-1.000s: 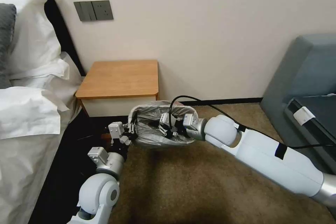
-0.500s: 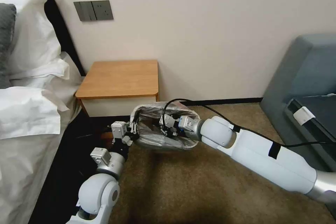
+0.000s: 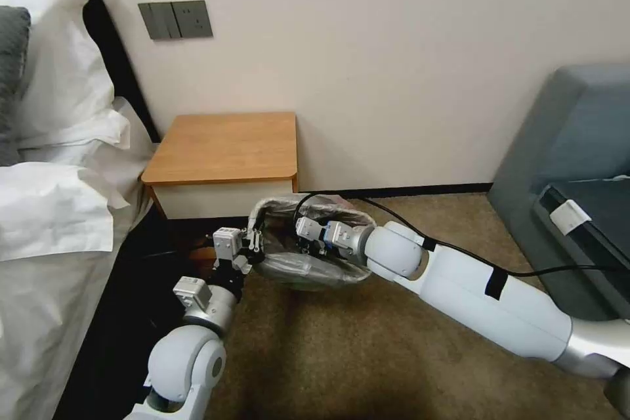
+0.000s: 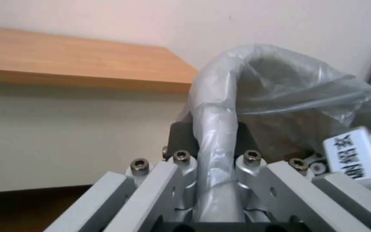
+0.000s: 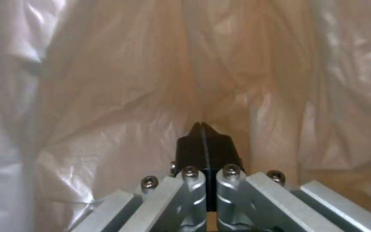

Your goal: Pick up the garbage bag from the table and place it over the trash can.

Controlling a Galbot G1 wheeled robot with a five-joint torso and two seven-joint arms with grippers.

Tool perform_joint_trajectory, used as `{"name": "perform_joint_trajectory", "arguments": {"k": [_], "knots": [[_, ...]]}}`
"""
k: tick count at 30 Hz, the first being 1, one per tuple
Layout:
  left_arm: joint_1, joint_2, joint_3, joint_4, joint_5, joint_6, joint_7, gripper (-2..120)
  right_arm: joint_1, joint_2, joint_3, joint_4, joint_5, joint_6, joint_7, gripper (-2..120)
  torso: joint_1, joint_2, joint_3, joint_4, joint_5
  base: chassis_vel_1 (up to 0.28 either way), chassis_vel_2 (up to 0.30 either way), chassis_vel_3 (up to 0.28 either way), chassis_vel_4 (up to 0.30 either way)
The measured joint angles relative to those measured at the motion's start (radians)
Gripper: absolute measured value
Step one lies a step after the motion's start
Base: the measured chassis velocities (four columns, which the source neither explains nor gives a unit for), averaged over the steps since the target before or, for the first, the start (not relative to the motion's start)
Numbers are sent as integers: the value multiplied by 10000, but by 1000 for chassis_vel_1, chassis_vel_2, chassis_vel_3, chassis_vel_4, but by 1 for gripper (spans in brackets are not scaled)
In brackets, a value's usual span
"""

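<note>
The garbage bag [image 3: 298, 268] is a grey translucent film lying over the trash can [image 3: 348, 213], which shows through it on the carpet in front of the table [image 3: 223, 144]. My left gripper [image 3: 257, 243] grips the can's left rim, shut on the bag film wrapped over that rim [image 4: 215, 129]. My right gripper [image 3: 293, 237] reaches from the right down into the bag-lined can. In the right wrist view its black pads [image 5: 194, 145] are pressed together with wrinkled film [image 5: 108, 96] all around. The table top [image 4: 65, 58] is bare.
A bed with white linen [image 3: 52, 210] stands at the left, close to my left arm. A grey sofa [image 3: 571, 144] is at the right. The wall runs just behind the can. A black cable [image 3: 459, 252] trails along my right arm over the brown carpet [image 3: 367, 354].
My right arm has pushed leftward, carrying its gripper further into the lined can. The left gripper and the can's rim have shifted slightly to the right.
</note>
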Motion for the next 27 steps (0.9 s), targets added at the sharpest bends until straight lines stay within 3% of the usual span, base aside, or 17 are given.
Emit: {"name": "perform_joint_trajectory", "arguments": {"k": [18,27], "knots": [[-39,29,86,-82,10,-11,82,6,-152,267,-49,-443,-594,-522,225,0,0,0,0,0,2,0,0,0,0],[-76,-31,-20,125,-29,-60,43,6,-224,46,135,-49,-228,-530,343,0,0,0,-1,1,3,0,0,0,0]]}}
